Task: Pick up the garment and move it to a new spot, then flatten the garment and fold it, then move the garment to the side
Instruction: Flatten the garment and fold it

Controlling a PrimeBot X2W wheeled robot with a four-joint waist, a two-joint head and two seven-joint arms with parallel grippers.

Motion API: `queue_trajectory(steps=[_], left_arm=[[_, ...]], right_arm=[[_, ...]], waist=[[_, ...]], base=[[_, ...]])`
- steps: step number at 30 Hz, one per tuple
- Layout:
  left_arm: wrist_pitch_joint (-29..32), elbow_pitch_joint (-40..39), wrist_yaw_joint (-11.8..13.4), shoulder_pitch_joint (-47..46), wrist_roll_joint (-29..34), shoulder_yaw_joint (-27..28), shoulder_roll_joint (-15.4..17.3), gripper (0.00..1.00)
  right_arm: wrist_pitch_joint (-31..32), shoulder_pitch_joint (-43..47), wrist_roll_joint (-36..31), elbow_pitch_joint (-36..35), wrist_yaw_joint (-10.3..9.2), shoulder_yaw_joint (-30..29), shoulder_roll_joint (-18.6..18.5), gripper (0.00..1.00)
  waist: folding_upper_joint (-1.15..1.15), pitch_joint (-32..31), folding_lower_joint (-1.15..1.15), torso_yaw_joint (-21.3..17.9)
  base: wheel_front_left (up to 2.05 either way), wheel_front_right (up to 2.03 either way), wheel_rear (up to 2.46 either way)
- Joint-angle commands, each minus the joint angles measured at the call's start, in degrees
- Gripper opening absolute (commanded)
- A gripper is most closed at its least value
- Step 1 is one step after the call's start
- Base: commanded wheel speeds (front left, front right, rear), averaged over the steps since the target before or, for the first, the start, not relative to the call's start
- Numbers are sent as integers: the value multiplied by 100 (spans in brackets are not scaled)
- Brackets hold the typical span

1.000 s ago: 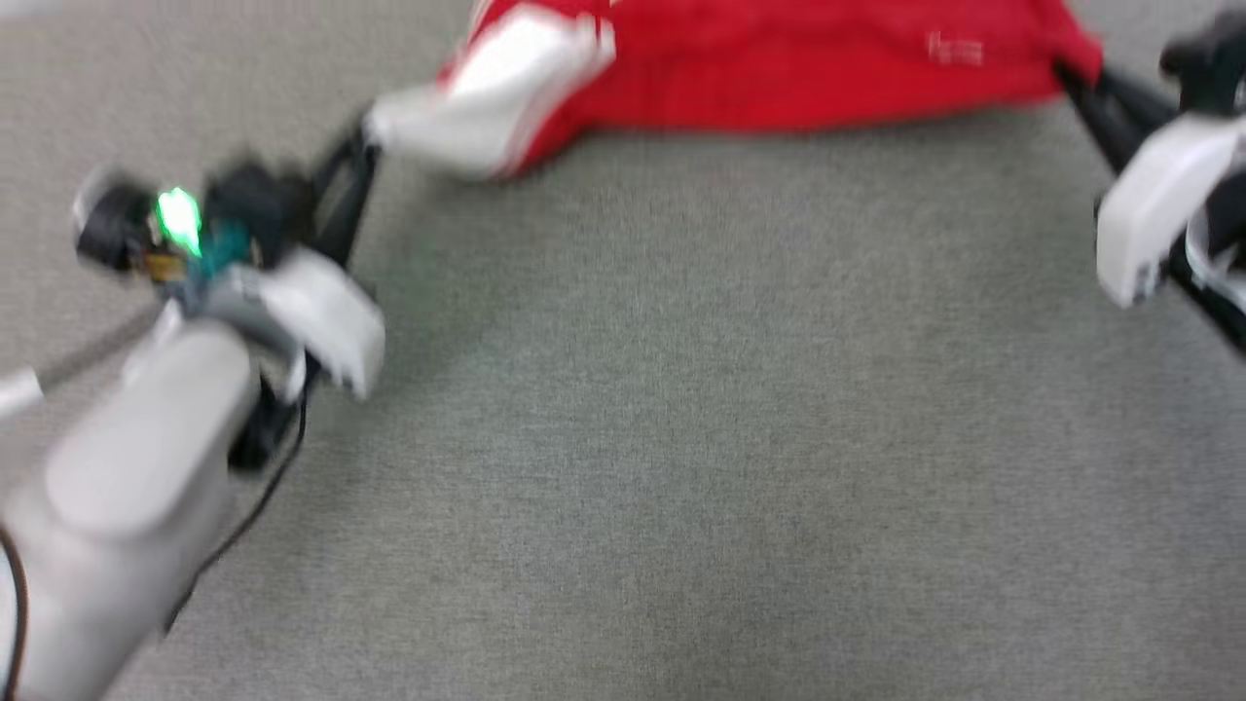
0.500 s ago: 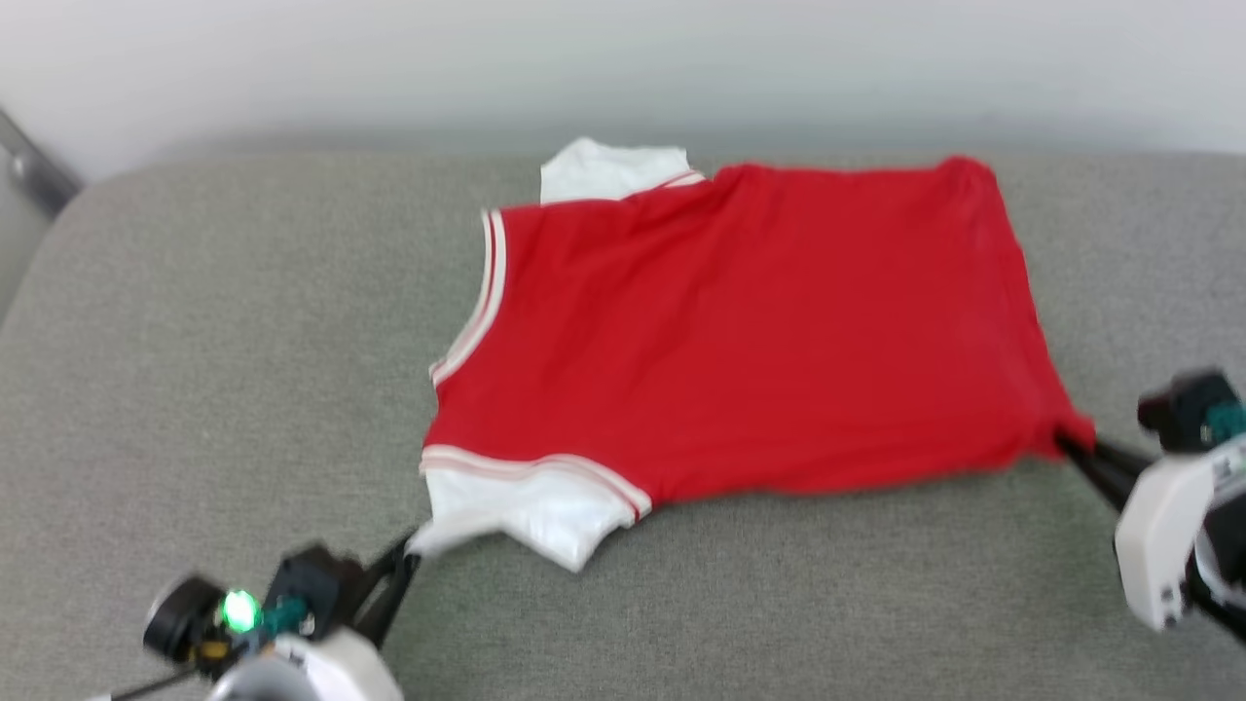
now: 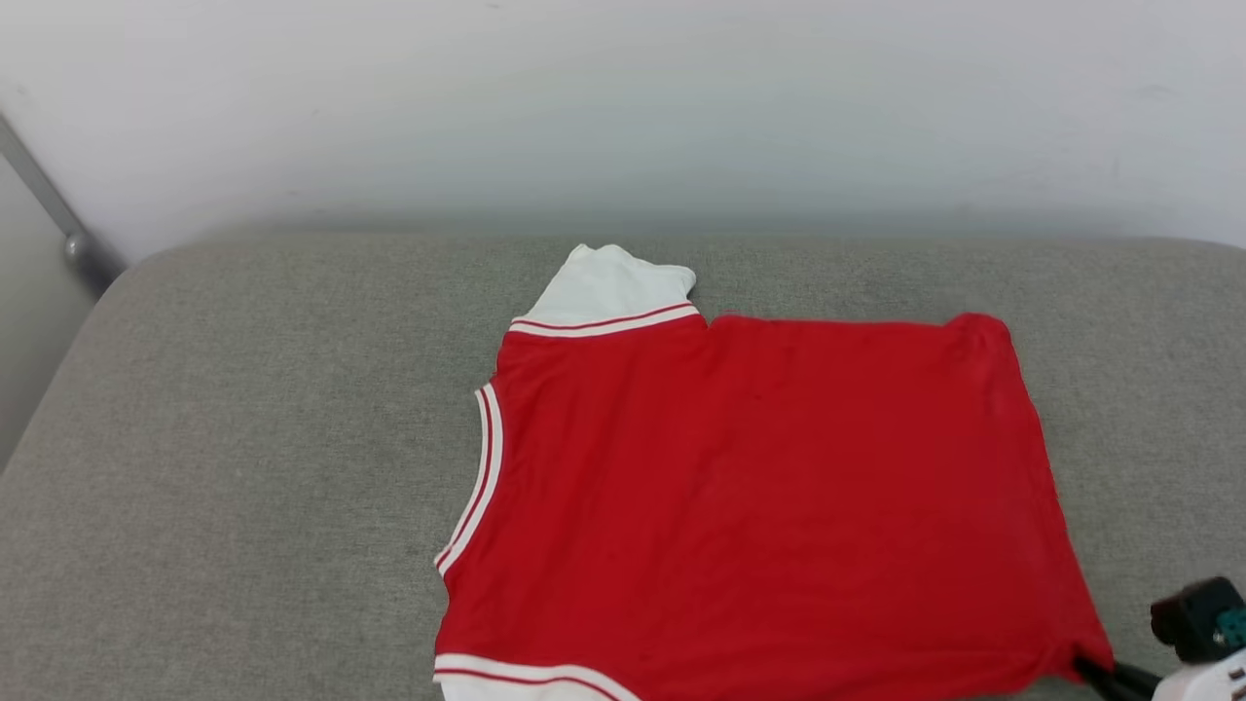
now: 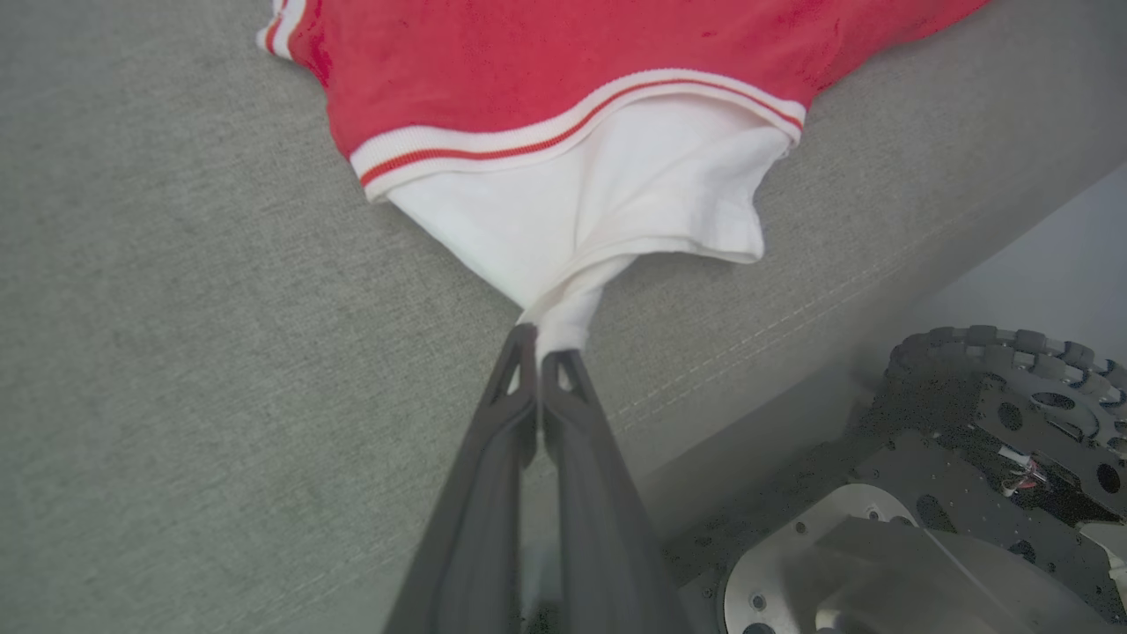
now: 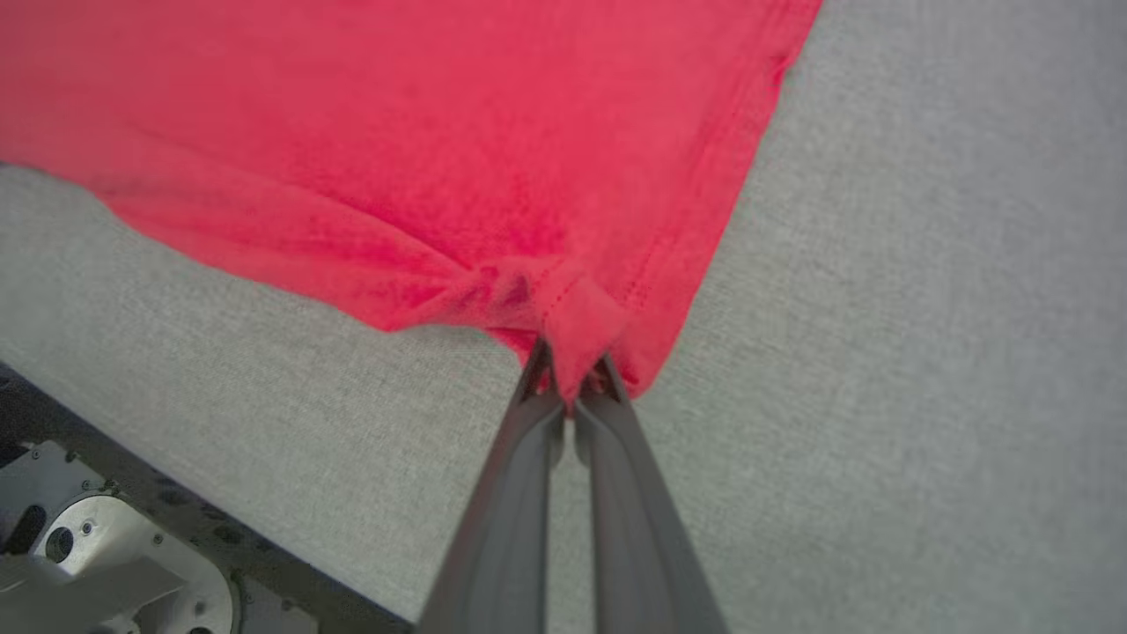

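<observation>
Fingers [image 4: 497, 440] of the left gripper [image 4: 546, 342] pinch the white sleeve [image 4: 616, 194] tip; those of the right gripper [image 5: 570, 374] clamp a red hem corner [image 5: 577, 321]. The garment [image 3: 759, 506] lies spread on the grey cushion [image 3: 243, 438]. Uneven tugging on these 2 small bites could slip cloth free or wrinkle it.

In the head view the garment [image 3: 759, 487] is cut off by the bottom edge; of its nearer white sleeve [image 3: 487, 689] a sliver is seen at lower centre. The right gripper [image 3: 1085, 670] is cropped by the lower right corner. In the wrist views, the sleeve's tip is hidden between the closed fingers of the left gripper [image 4: 539, 345], and a red hem corner between the right's.
</observation>
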Motion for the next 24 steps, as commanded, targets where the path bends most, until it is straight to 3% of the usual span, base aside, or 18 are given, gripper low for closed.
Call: queue_trajectory(steps=[1,7,13,24], left_arm=[[38,-10,18,58,-5,-12,33,0],[167,-50,-31,3,-42,-55,51,0],[87,-63,-71,-385,88,137,47,0],[166,447,-590,-1803,597,465,-103,0]], right_arm=[[25,101,-50,-47,-6,-63,42,0],[332,656,-271,-404,-6,-653,246,0],[500,671,-427,-675,-6,-988,471,0],[577,-78,-455,-864,-6,-1178,507,0]], waist=[[0,-3,2,6],[0,22,2,36],[0,72,2,47],[0,471,2,-54]], base=[[0,0,0],[0,0,0],[0,0,0],[0,0,0]])
